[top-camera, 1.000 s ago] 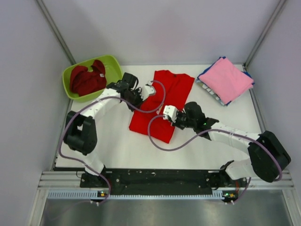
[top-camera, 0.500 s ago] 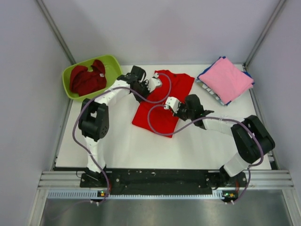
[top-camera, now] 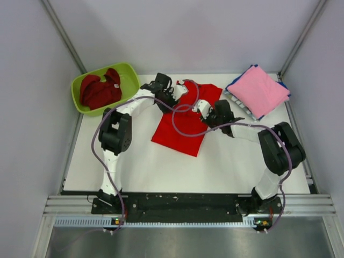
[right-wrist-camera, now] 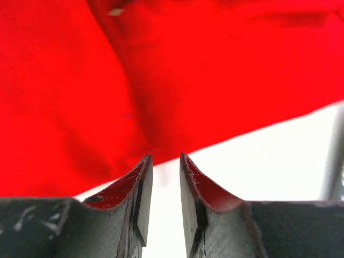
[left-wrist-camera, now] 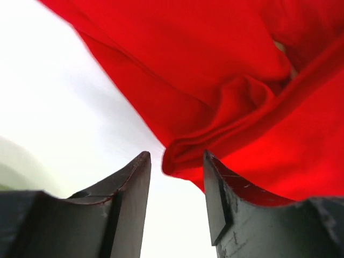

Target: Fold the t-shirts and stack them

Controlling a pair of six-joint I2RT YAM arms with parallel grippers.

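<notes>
Both parted: left gripper, right gripper at red t-shirt; contact unclear.

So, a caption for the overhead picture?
At the bright red t-shirt, left gripper and right gripper; folded stack at right, green tub at left.

Bright red soft-cloth tee lies flat mid-table, folded lengthwise into a long strip, near end angled left; cloth bunched into a ridge at its far left edge. Darker red tee sits crumpled in lime-green plastic tub, far left. Pink tee, folded square, tops blue tees, far right.
</notes>
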